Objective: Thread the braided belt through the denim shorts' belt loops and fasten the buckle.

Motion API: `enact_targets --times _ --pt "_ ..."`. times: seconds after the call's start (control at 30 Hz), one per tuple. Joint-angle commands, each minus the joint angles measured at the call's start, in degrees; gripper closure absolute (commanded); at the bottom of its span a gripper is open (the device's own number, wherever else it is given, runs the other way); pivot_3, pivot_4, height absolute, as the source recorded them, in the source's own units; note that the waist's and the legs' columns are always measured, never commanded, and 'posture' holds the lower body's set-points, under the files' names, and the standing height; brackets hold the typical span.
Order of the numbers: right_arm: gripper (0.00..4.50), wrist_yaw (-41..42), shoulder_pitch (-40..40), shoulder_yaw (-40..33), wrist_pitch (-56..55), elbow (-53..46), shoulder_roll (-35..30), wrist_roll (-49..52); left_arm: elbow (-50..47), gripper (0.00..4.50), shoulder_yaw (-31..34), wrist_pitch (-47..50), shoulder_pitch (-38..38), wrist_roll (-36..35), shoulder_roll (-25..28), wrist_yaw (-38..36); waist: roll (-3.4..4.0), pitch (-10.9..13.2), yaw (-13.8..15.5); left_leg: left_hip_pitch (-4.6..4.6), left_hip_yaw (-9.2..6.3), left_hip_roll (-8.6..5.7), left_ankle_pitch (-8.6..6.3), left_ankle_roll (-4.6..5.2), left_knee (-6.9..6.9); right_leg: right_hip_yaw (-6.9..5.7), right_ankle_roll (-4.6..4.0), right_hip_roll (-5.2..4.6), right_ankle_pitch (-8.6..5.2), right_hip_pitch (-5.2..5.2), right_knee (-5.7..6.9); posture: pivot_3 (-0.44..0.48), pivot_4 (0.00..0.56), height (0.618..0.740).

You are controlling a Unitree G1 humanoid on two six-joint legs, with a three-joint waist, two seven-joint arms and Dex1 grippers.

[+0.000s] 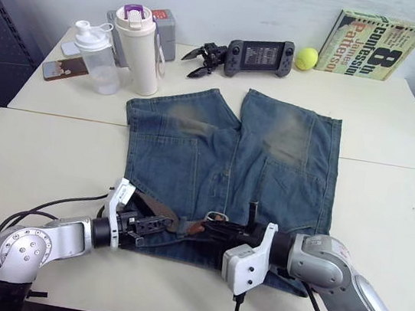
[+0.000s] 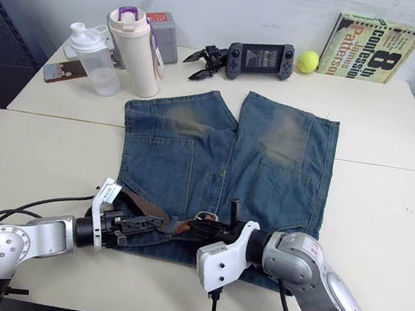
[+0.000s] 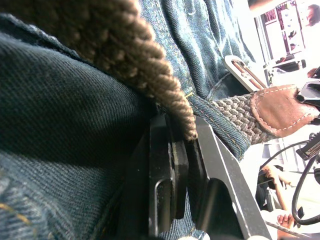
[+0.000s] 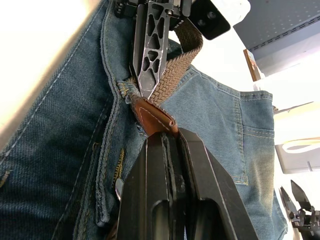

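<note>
The faded blue denim shorts (image 1: 227,178) lie flat on the near white bench (image 1: 28,169), waistband toward the robot and the two legs, each with a brownish worn patch, reaching over onto the far bench. The brown braided belt (image 2: 146,207) lies along the waistband at its left half, its woven strap running from the left hand across to a tan leather tip (image 4: 152,119) near the middle of the waistband. A small silver-grey metal buckle (image 2: 206,217) sits just beside that tip, on the denim.

The left hand (image 1: 153,225) lies low on the waistband with its two black fingers pressed together on the woven strap, denim bunched against them in the left wrist view. The right hand (image 2: 198,230) comes in from the other side, its fingers closed on the leather tip, as the right wrist view shows; the two hands nearly meet. The strap passes under a belt loop.

On the far bench stand a clear shaker bottle (image 1: 98,56), a tall cream tumbler with a purple lid (image 1: 139,49), a phone (image 1: 63,68), a black handheld game console (image 1: 260,56), a yellow tennis ball (image 1: 307,58) and a book leaning on the wall (image 1: 370,45)
</note>
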Motion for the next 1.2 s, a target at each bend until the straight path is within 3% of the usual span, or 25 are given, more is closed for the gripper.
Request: enact_targets --times 0.03,0.1,0.13,0.17,0.3,0.5,0.63,0.67,0.77,1.13,1.2 --pt "4.48 0.7 0.2 1.5 0.4 -0.5 0.6 0.5 -1.6 4.5 1.1 0.2 -0.2 -0.9 -0.6 0.1 0.0 0.0 0.0 0.0 0.0 0.0 0.0 0.0 0.0 0.0 0.0 0.0 0.0 0.0 0.0 0.0 0.15 0.739" --pt "4.48 0.6 0.0 1.8 0.3 0.1 0.8 0.2 -1.6 4.5 1.2 0.2 -0.2 -0.9 -0.6 0.2 0.0 0.0 0.0 0.0 0.0 0.0 0.0 0.0 0.0 0.0 0.0 0.0 0.0 0.0 0.0 0.0 0.15 0.739" --pt "3.73 0.1 -0.3 1.8 0.0 0.5 0.9 -0.2 -1.7 4.5 1.3 0.2 -0.1 -1.0 -0.7 0.2 0.0 0.0 0.0 0.0 0.0 0.0 0.0 0.0 0.0 0.0 0.0 0.0 0.0 0.0 0.0 0.0 0.15 0.739" --pt "3.46 -0.2 -0.4 1.9 -0.2 0.8 1.0 -0.5 -1.7 4.5 1.3 0.2 -0.1 -1.0 -0.7 0.3 0.0 0.0 0.0 0.01 0.0 0.0 0.0 0.0 0.0 0.0 0.0 0.0 0.0 0.0 0.0 0.0 0.15 0.739" --pt "1.54 -0.4 -0.8 2.2 -0.7 1.4 1.2 -0.7 -1.9 4.5 1.6 0.3 0.1 -1.0 -0.7 0.5 0.0 0.0 0.0 0.01 0.0 -0.01 0.0 0.0 0.02 0.0 0.0 -0.01 0.0 0.01 0.01 0.0 0.15 0.739" --pt "1.54 -0.5 -1.0 2.2 -1.4 1.4 1.4 -0.7 -2.1 4.5 1.9 0.5 0.3 -1.0 -0.9 0.6 0.0 0.0 0.0 0.01 0.0 0.0 0.0 0.0 0.02 -0.01 0.0 0.0 0.0 0.01 0.01 0.0 0.15 0.739" --pt "2.67 -0.9 -1.1 1.7 -1.6 1.0 1.7 -0.6 -2.2 4.5 1.9 0.7 0.4 -1.0 -1.0 0.5 0.0 0.0 0.0 0.01 0.0 0.0 0.0 0.0 0.02 -0.01 0.0 0.0 0.0 0.01 0.01 0.0 0.15 0.739" --pt "3.28 -0.9 -1.2 1.7 -1.4 0.7 1.8 -0.4 -2.2 4.5 2.0 0.8 0.5 -1.0 -1.0 0.5 0.0 0.0 0.0 0.01 0.0 0.0 0.0 0.0 0.02 -0.01 0.0 0.0 0.0 0.0 0.01 0.0 0.15 0.739" --pt "4.44 -0.7 -1.6 1.4 -1.2 0.3 1.8 -0.2 -2.3 4.5 1.9 1.0 0.5 -0.9 -1.0 0.3 0.0 0.0 0.0 0.01 0.0 0.0 0.0 0.0 0.02 -0.01 0.0 0.0 0.0 0.0 0.01 0.0 0.15 0.739" --pt "4.44 0.7 -1.8 1.6 0.6 0.3 1.5 -0.5 -2.4 4.5 1.8 0.9 -0.2 -0.8 -0.9 -0.2 0.0 0.0 0.0 0.01 0.0 0.0 0.0 0.0 0.02 -0.01 0.0 0.0 0.0 0.0 0.02 0.0 0.15 0.739" --pt "4.5 0.9 -2.0 0.9 0.8 0.5 1.3 0.0 -3.4 3.65 2.6 0.2 -0.3 -2.1 -1.1 -1.0 0.0 0.0 0.0 0.01 0.0 0.0 0.0 0.0 0.02 -0.01 0.0 0.0 0.0 0.0 0.01 0.0 0.15 0.739"
